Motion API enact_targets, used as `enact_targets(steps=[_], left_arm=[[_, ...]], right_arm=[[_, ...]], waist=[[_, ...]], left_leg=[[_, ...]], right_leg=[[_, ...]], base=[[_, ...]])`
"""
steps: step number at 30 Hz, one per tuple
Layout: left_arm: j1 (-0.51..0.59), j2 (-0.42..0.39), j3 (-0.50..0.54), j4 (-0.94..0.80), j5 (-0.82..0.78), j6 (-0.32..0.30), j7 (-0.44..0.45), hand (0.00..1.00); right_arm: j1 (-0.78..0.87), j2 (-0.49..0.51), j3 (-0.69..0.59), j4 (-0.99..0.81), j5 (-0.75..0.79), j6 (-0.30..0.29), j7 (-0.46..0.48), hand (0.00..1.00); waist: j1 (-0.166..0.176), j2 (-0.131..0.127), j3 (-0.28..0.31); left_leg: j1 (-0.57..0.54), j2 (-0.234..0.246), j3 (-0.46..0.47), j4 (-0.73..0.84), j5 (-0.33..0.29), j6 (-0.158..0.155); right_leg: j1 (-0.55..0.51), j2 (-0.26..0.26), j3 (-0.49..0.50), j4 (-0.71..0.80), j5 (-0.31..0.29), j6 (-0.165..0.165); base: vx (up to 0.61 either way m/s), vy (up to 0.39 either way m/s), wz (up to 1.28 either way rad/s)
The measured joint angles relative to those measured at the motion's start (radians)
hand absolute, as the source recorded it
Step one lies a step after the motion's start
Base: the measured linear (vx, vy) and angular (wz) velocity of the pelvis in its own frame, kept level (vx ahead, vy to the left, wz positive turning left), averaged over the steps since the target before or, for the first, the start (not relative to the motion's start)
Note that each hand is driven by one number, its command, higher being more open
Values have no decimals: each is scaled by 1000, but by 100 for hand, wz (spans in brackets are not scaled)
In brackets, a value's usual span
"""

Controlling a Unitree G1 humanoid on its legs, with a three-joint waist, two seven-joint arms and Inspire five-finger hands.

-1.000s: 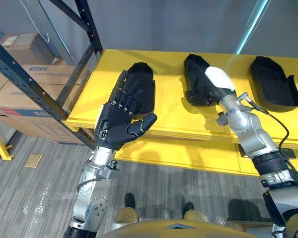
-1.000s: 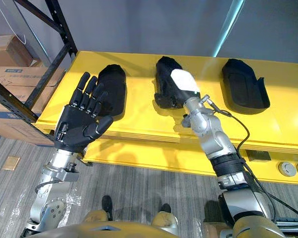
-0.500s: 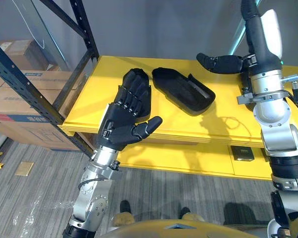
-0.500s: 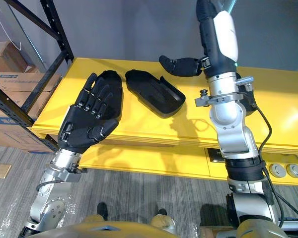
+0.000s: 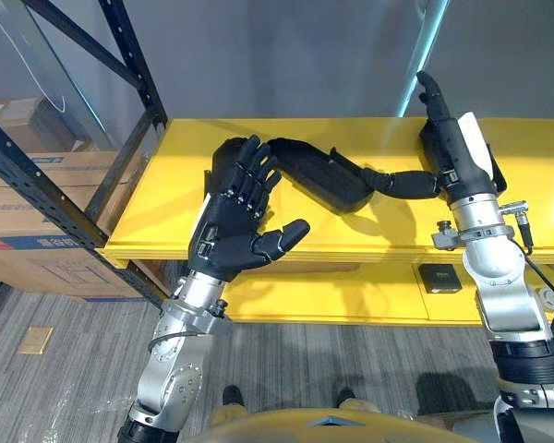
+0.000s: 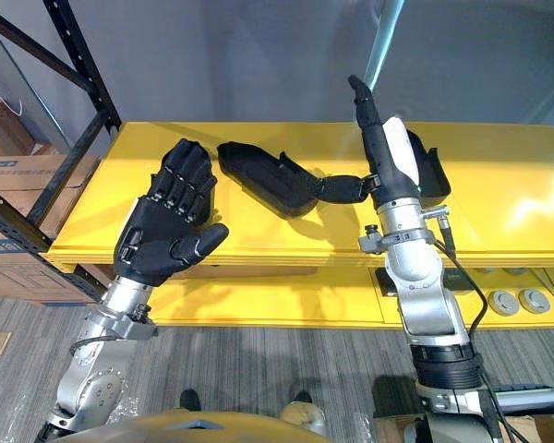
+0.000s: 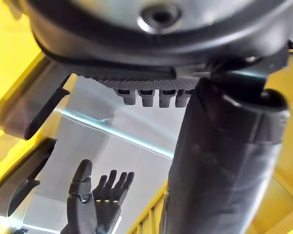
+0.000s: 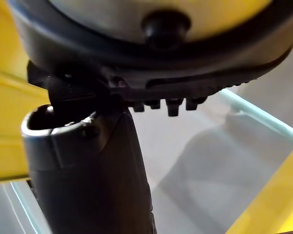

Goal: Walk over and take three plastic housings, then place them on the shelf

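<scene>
**Yellow shelf carries three housings, both hands empty**

Yellow shelf (image 5: 166,221) spans mid-frame, its front edge running below both hands and its left corner meeting a black rack post (image 5: 134,69). At centre-left the left hand (image 5: 235,226) has its fingers straight and apart, holding nothing, in front of the left housing (image 5: 218,164). The middle housing (image 5: 319,175) lies at centre. The right hand (image 5: 448,157) points up-frame, fingers straight, its thumb reaching left towards that housing's end; contact cannot be told. The right housing (image 6: 431,166) sits just behind it. Bare yellow lies at far right. Cardboard boxes (image 5: 37,185) stack at the left edge.
</scene>
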Motion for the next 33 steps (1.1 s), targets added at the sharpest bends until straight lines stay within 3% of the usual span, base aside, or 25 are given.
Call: enact_targets(steps=[4, 9, 12, 17, 22, 32, 33], left_arm=[[11, 2, 30, 0, -1, 0, -1, 100], [71, 14, 85, 0, -6, 0, -5, 100], [101, 44, 87, 1, -6, -1, -5, 100], [106, 54, 86, 5, -9, -13, -4, 100], [106, 99, 86, 6, -16, -14, 16, 100], [74, 107, 82, 11, -16, -34, 32, 100], [72, 107, 83, 11, -16, -37, 33, 100]], right_arm=[[0, -13, -30, 54, -67, -3, 56, 100], [18, -141, -26, 166, -117, -17, 107, 100], [6, -279, 13, 237, -145, -71, 126, 100], [-82, -380, 96, 304, -130, -139, 179, 100], [-121, -385, 145, 311, -115, -163, 184, 100], [-239, -404, 252, 351, -55, -229, 254, 100], [-252, -404, 269, 355, -55, -232, 265, 0]], waist=[[0, -8, -6], [3, -23, -9], [5, -26, -7], [4, -46, 12], [10, -67, 57], [34, -51, 128], [35, -50, 136]], left_leg=[[-6, -1, -5, 0, 0, 0], [-24, -1, -13, 0, 0, 0], [-53, 0, -18, 0, 1, 1], [-88, 2, -15, 1, 11, 4], [-94, 0, -16, 1, 12, 4], [-105, -1, -25, 4, 14, 7], [-105, -1, -26, 4, 14, 7]], right_leg=[[3, 0, -3, -10, 3, 1], [-9, 0, -9, -12, 4, 1], [-34, 2, -15, -11, 7, -1], [-76, 5, -5, -7, 19, -5], [-82, 3, -5, -5, 19, -5], [-92, 2, -12, 8, 18, -7], [-92, 2, -14, 8, 18, -7]], base=[[2, 0, 4], [7, -3, 5], [5, -4, 5], [0, -2, -2], [0, 0, 0], [3, -3, 2], [12, -10, 4]])
